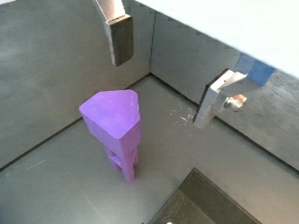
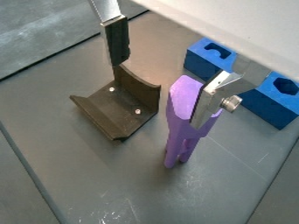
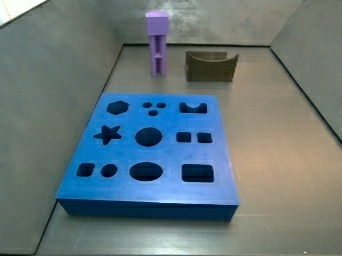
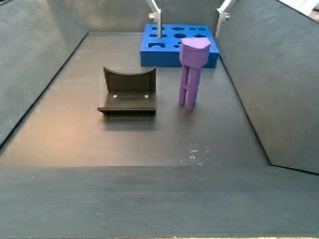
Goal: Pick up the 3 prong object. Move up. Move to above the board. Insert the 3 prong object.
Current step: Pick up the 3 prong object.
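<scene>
The 3 prong object (image 4: 191, 70) is a tall purple piece with a blocky head, standing upright on the grey floor on its thin legs. It shows in both wrist views (image 1: 114, 124) (image 2: 181, 118) and at the far end of a side view (image 3: 158, 40). My gripper (image 2: 166, 70) hangs open above it, fingers wide apart and holding nothing. Both fingers are well above the piece's head, and the gripper (image 1: 170, 70) is not touching the piece. Only the gripper's fingertips (image 4: 156, 14) show in a side view. The blue board (image 3: 154, 150) lies flat with several shaped holes.
The dark fixture (image 4: 127, 91) stands on the floor beside the purple piece, also seen in a wrist view (image 2: 117, 109) and a side view (image 3: 209, 65). Grey walls (image 4: 50, 65) enclose the floor. A corner of the board (image 2: 233, 74) lies behind the piece.
</scene>
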Tool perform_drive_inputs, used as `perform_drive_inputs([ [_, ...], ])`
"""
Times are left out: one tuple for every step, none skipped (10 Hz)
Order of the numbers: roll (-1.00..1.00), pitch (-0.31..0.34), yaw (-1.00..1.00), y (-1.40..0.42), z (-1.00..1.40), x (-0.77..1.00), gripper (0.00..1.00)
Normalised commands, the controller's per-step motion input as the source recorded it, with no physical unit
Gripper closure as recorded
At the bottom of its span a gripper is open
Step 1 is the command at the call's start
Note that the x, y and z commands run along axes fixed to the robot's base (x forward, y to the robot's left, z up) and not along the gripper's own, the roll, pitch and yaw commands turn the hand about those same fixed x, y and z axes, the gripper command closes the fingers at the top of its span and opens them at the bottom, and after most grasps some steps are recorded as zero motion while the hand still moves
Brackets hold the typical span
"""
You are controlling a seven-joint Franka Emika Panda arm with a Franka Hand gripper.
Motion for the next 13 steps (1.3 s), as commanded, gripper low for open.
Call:
perform_drive_inputs([
  [0.0,-0.066,0.1,-0.14,-0.06,0.0,0.0],
  [0.01,-0.036,0.19,-0.19,-0.05,0.0,0.0],
  [0.0,-0.023,0.27,-0.17,-0.08,0.0,0.0],
  [0.0,-0.074,0.25,-0.24,-0.13,0.0,0.0],
  [0.01,-0.064,0.27,-0.24,-0.15,0.0,0.0],
  [0.02,-0.061,0.34,-0.2,-0.19,0.0,0.0],
  [0.04,-0.067,0.31,-0.17,-0.19,-0.12,0.0],
  [0.06,-0.036,0.18,-0.11,-0.19,-0.25,0.0],
  [0.07,-0.019,0.09,-0.12,-0.15,-0.3,0.0],
  [0.03,-0.044,0.09,-0.13,-0.13,-0.21,0.0],
  [0.02,-0.046,0.09,-0.13,-0.18,-0.07,0.0],
  [0.0,-0.024,0.01,-0.09,-0.23,0.0,0.0],
  [0.04,0.0,0.0,0.0,-0.3,0.0,0.0],
])
